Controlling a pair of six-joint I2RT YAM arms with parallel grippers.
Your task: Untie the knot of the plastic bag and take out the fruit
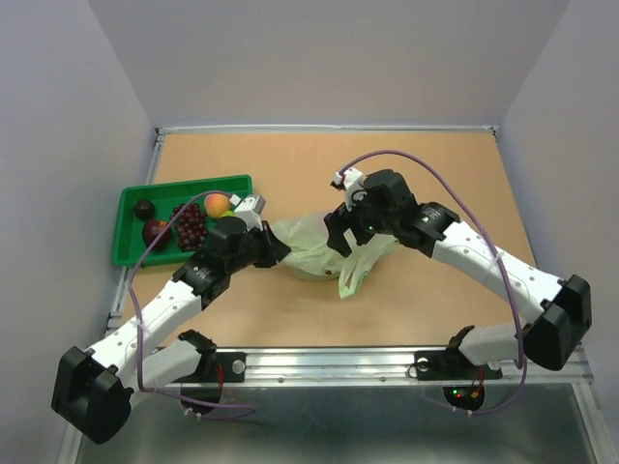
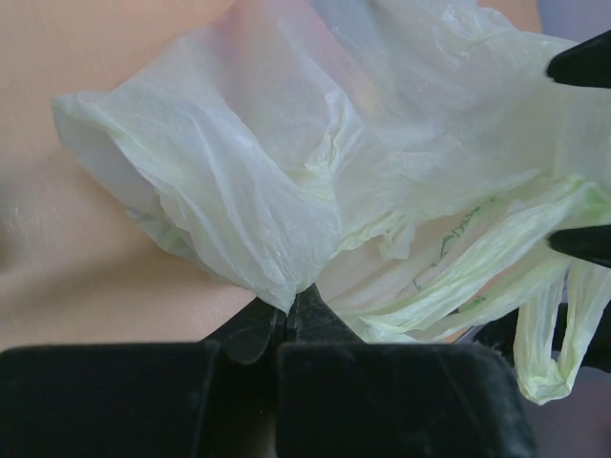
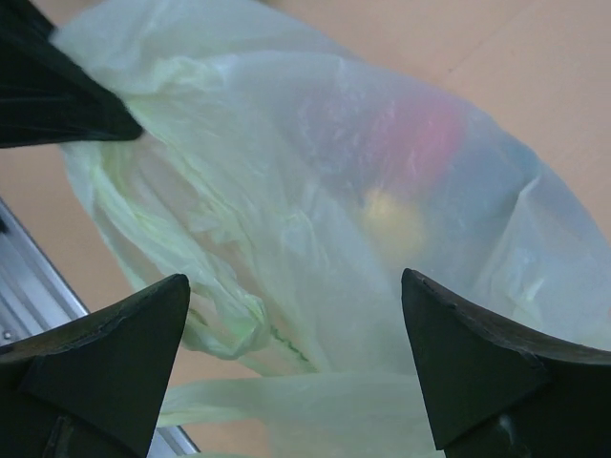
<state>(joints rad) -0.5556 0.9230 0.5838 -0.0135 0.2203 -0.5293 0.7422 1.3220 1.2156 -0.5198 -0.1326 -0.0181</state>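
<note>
Left end effector (image 2: 286,317) pinches shut on a fold of the plastic bag (image 2: 286,162) on the tabletop (image 1: 435,174); right end effector (image 3: 294,286) gapes wide above it, empty. Fruit (image 3: 420,134) shows inside; extraction seems the step, needing the bag's mouth found.

Left gripper (image 2: 291,305): closed tight, pinching a fold of plastic bag (image 2: 286,181). Right gripper (image 3: 294,281): spread wide. Both arms: bent, angled inward.
</note>
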